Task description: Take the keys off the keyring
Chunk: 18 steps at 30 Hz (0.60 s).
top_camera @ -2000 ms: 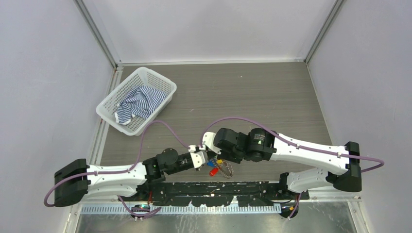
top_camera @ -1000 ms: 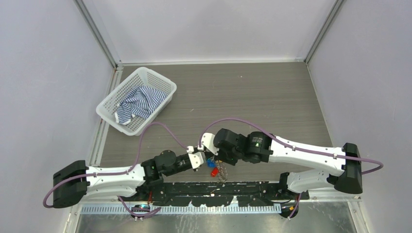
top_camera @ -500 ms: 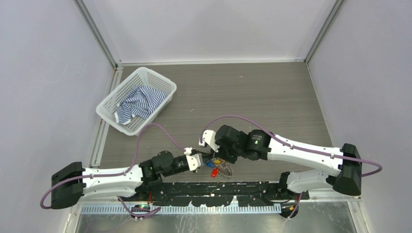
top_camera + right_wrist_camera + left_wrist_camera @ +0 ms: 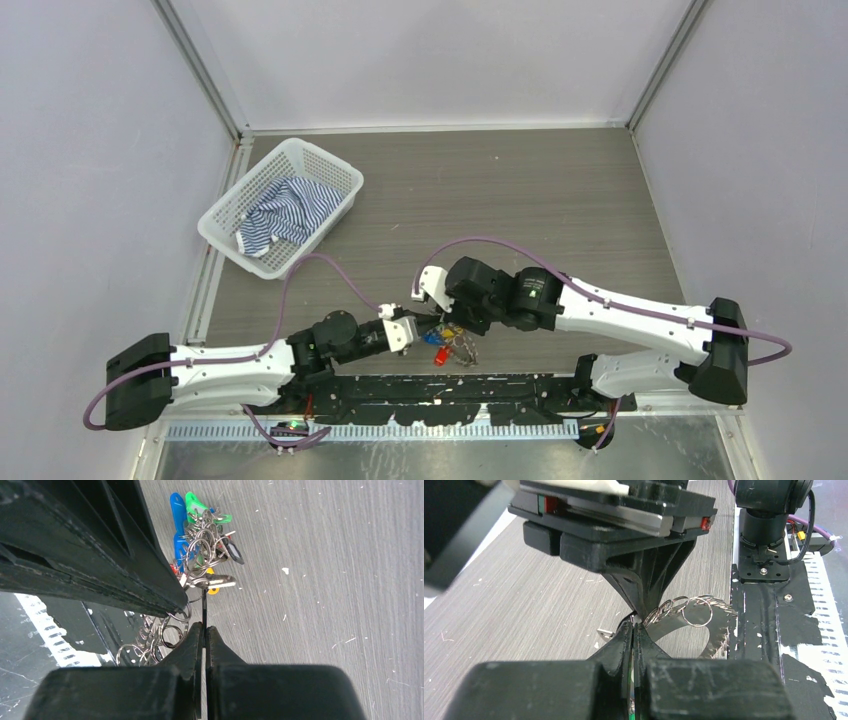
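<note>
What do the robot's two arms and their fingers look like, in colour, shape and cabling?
The left arm and right arm have white link shells, black joint housings and blocky black elbows. A purple cable runs along each, and a small green light glows on a joint. The fingers are matte black plastic, tapering to thin tips.

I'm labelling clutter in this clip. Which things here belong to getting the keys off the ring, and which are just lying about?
Part of the job:
the keys
the keyring
left gripper
right gripper

Just lying about:
white mesh basket
striped cloth inside it
</note>
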Tool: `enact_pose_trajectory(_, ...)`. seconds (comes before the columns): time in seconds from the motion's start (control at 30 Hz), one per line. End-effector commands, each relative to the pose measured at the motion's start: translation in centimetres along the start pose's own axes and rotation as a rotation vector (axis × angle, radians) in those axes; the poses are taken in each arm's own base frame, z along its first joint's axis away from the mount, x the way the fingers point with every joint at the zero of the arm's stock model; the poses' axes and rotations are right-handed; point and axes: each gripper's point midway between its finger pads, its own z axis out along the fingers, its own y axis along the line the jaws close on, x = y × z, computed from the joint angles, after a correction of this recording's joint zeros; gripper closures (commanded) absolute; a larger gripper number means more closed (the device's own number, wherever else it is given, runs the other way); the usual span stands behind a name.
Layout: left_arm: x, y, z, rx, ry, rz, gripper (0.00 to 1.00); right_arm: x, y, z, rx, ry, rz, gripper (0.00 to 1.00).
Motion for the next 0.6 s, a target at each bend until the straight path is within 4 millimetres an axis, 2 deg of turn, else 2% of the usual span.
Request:
enact_pose_trajectory(0.0, -5.0, 1.2, 0.7, -0.038, -0.16, 0.015, 1.0, -4.0, -1.4, -2.6, 0.068, -0.165, 0.011, 0.99)
enact_pose_trajectory(0.2, -4.8, 1.3, 0.6, -0.045, -0.153, 0.012, 1.0, -4.9, -1.9, -3.7, 0.096, -0.224, 0.019, 0.99)
enact_pose_trajectory(0.57, -4.9, 1.6, 0.6, -0.059, -0.154, 0.015, 1.0, -5.1, -2.4, -4.6, 0.12, -0.24, 0.013, 0.99)
